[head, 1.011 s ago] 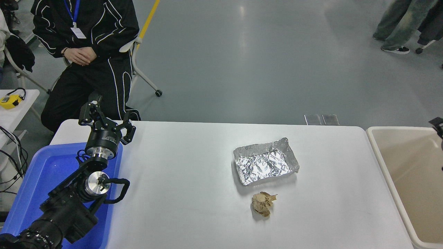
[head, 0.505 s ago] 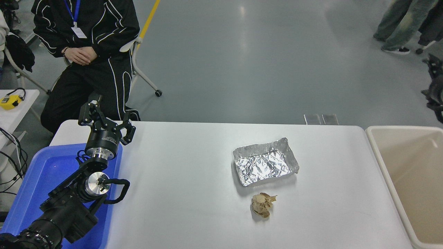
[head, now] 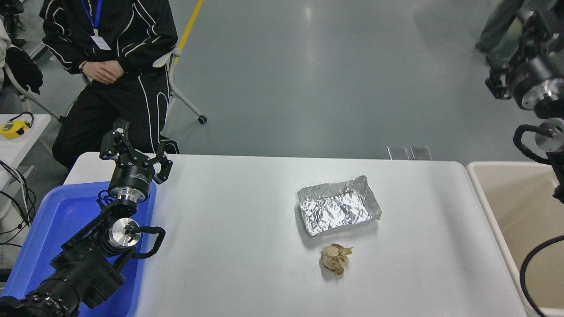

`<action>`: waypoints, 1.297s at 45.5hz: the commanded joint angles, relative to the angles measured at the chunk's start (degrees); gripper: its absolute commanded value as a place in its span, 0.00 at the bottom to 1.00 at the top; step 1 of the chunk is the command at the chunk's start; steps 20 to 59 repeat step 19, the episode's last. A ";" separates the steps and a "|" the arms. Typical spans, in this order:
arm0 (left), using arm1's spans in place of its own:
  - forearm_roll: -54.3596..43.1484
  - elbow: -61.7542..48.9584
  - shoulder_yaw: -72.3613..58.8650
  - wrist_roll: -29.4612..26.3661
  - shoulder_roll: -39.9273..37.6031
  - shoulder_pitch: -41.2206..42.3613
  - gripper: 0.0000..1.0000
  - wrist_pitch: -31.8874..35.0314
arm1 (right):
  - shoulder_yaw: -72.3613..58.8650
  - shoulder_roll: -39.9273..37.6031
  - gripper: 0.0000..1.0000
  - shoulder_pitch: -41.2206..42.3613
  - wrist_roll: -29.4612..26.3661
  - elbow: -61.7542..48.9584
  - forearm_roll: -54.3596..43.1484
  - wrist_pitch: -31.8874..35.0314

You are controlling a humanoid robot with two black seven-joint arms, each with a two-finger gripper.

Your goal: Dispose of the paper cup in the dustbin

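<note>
Your right arm [head: 535, 83] stood high at the right edge, above the beige dustbin [head: 489, 207] that sits just beside the table's [head: 229, 246] right end. Its gripper was in view, with the fingers spread. The paper cup was not visible anywhere (what of the bin's inside could be seen showed only bare beige wall). Your left gripper [head: 134, 147] was parked above the blue tub [head: 48, 229] with fingers spread. A foil tray [head: 338, 205] and a brown paper wad [head: 335, 259] lay near each other on the table.
</note>
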 commanded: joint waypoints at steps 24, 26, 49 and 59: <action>-0.01 -0.01 0.00 0.00 0.00 -0.01 1.00 0.00 | 10.99 10.61 0.99 -18.00 6.24 0.80 0.00 0.14; -0.01 -0.01 0.00 0.00 0.00 -0.01 1.00 0.00 | 10.99 10.61 0.99 -18.00 6.24 0.80 0.00 0.14; -0.01 -0.01 0.00 0.00 0.00 -0.01 1.00 0.00 | 10.99 10.61 0.99 -18.00 6.24 0.80 0.00 0.14; -0.01 -0.01 0.00 0.00 0.00 -0.01 1.00 0.00 | 10.99 10.61 0.99 -18.00 6.24 0.80 0.00 0.14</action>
